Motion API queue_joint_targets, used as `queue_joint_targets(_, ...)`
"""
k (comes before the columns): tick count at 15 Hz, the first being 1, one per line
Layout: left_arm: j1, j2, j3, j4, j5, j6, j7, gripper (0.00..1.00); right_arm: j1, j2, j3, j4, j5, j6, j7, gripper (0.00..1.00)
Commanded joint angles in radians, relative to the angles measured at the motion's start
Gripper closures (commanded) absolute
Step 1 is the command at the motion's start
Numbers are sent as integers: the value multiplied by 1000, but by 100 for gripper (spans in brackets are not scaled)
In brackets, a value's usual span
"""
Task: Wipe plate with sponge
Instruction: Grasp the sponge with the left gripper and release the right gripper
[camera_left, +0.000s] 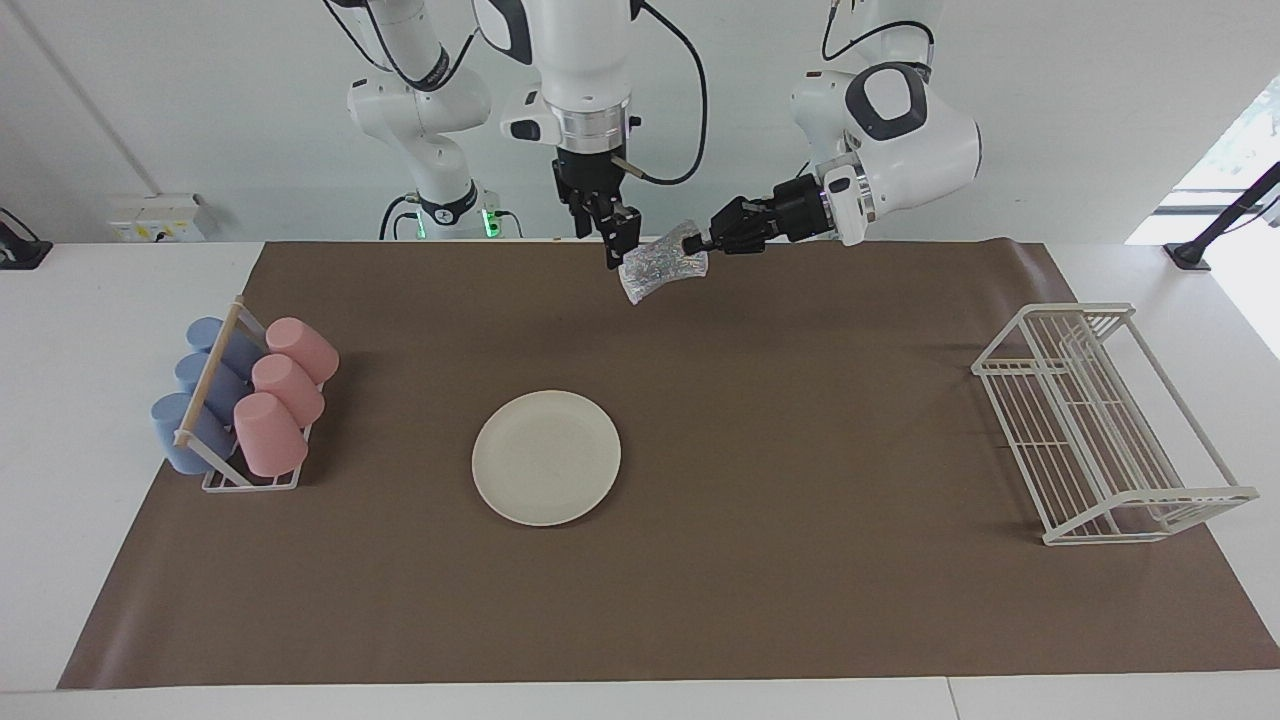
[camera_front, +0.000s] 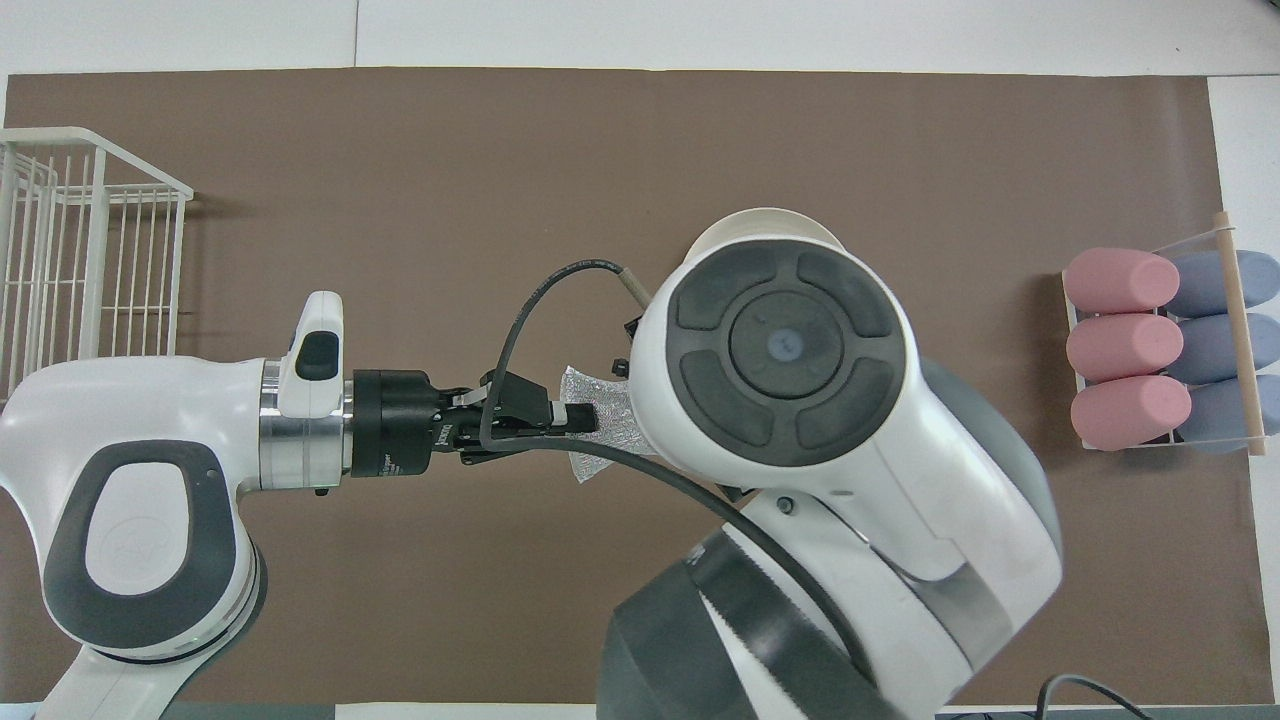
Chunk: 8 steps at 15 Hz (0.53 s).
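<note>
I see the round, flat cream-white plate (camera_left: 546, 457) lying face up on the brown mat, near the table's middle. The small silvery speckled sponge (camera_left: 662, 268) hangs in the air at the plate's one o'clock in the facing view, tilted, pinched at one end.
</note>
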<state>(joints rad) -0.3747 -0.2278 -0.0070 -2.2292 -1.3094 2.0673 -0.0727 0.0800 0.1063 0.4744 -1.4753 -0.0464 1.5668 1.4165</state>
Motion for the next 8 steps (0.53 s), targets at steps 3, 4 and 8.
queue_joint_targets(3, 127, -24, -2, -1, 162, -35, -87, 100, -237, -77, 3, -17, 16, -63, -582, 0)
queue_joint_targets(4, 155, -24, -1, 0, 197, -50, -88, 100, -271, -83, 3, -11, 16, -68, -702, 0)
queue_joint_targets(8, 246, 17, -2, 81, 468, -114, -195, 100, -307, -108, -49, 1, 16, -161, -973, 0)
